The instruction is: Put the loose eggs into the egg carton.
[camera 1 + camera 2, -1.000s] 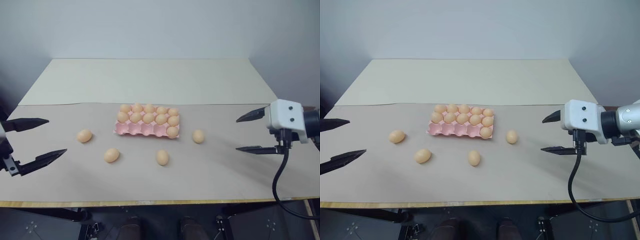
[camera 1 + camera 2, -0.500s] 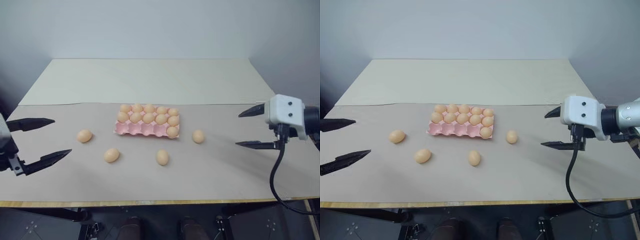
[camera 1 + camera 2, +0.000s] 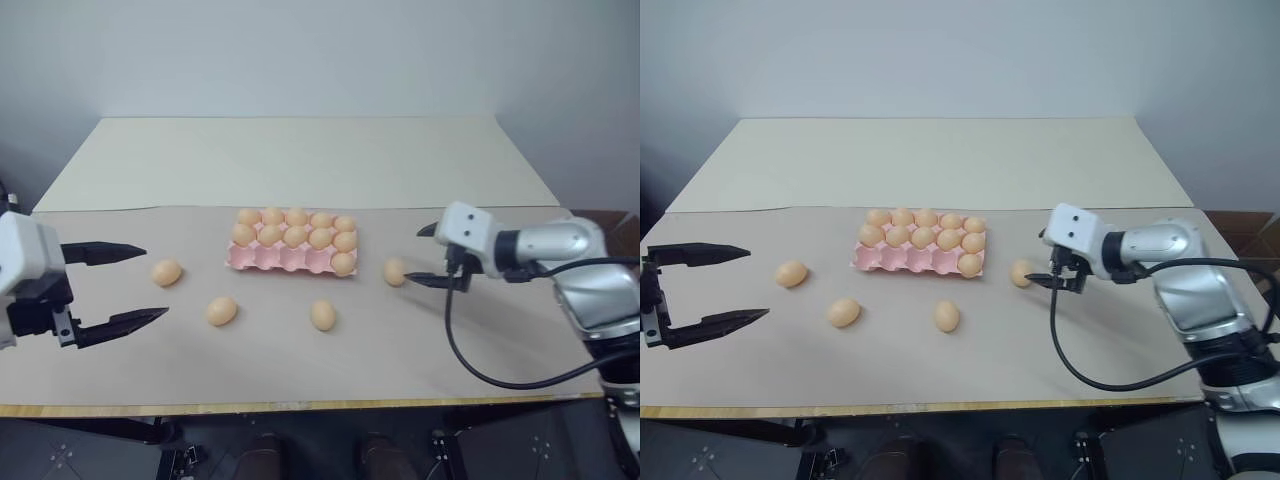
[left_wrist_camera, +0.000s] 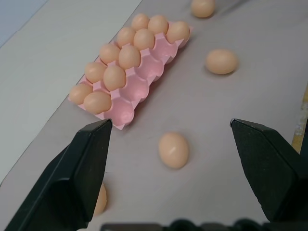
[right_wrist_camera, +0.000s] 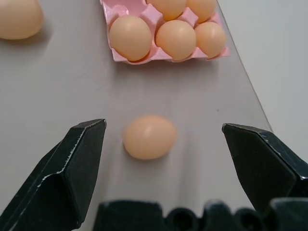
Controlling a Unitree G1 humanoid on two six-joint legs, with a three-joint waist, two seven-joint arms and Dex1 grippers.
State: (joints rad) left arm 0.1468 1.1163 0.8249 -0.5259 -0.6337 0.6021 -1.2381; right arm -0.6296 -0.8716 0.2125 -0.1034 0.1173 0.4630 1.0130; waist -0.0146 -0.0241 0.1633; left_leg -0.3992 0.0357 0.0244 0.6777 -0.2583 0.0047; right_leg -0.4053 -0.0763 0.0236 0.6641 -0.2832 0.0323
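Observation:
The pink egg carton (image 3: 270, 258) lies mid-table, its back rows full of eggs and most front cups empty. Several loose eggs lie around it: one to its right (image 3: 395, 271), one in front (image 3: 322, 315), one front-left (image 3: 222, 311) and one further left (image 3: 166, 272). My right gripper (image 3: 414, 254) is open, low over the table, just right of the right-hand egg (image 5: 149, 137), which lies between and a little ahead of its fingers. My left gripper (image 3: 758, 283) is open and empty, hovering left of the leftmost egg (image 3: 791, 273).
The brown paper-covered table top (image 3: 450, 340) has a front wooden edge close below the eggs. A lighter table section (image 3: 300, 160) extends behind the carton. A black cable (image 3: 470, 360) loops down from my right wrist.
My right gripper has swung left and down from the table's right side to the egg right of the carton. My left gripper has edged inward toward the leftmost egg. The eggs have not moved.

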